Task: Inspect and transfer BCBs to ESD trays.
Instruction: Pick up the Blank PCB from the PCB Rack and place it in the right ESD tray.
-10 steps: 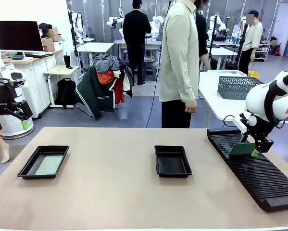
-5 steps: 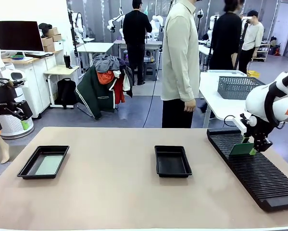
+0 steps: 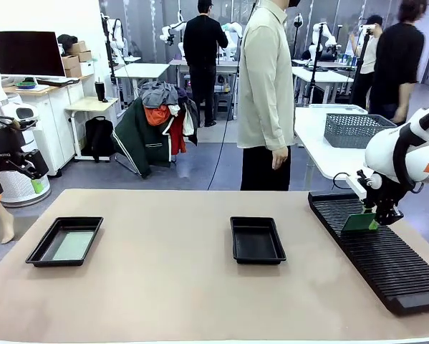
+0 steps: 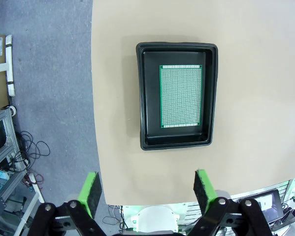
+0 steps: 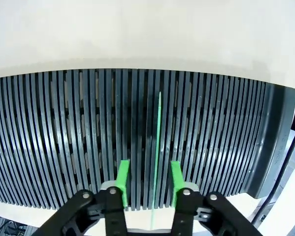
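Far left, my left end effector (image 4: 147, 192) hangs high at the surface's (image 3: 164, 287) edge, jaws wide, facing down at the left ESD tray (image 4: 143, 98), where a flat BCB (image 4: 180, 96) lies. The second ESD tray (image 3: 234, 240) sits mid-surface. At right, my right end effector (image 5: 149, 179) points down into the rack (image 5: 63, 123), its pads parted around the upright BCB (image 5: 157, 128) with gaps on both sides.

right claw (image 3: 377, 221) | jaws narrowed since a second ago | flanking upright BCB (image 3: 359, 223)
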